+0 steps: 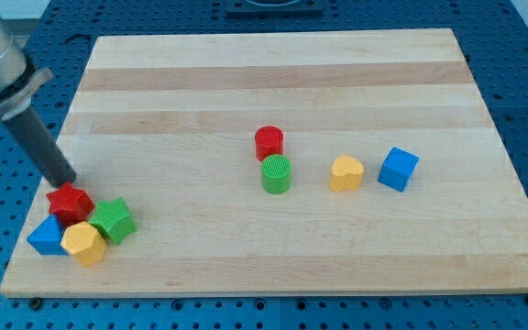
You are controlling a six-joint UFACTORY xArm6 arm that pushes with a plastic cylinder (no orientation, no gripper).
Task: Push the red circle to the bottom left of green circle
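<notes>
My tip [68,181] was moving at the board's left edge, bare and carrying nothing (a plain rod has nothing to close), touching or just above the red star [70,201]. Right below it sat a tight cluster: the green star [113,220], a yellow block [83,242] and a blue block [46,236].

Well off to the tip's right stood the red circle [269,143], touching the top of the green circle [277,174]. Farther right were a yellow heart [346,172] and a blue cube [398,169].

The risk, as I judged it, was contact: a push straight down would shove both circles together, and leaving the cluster carelessly could drag the red star along.
</notes>
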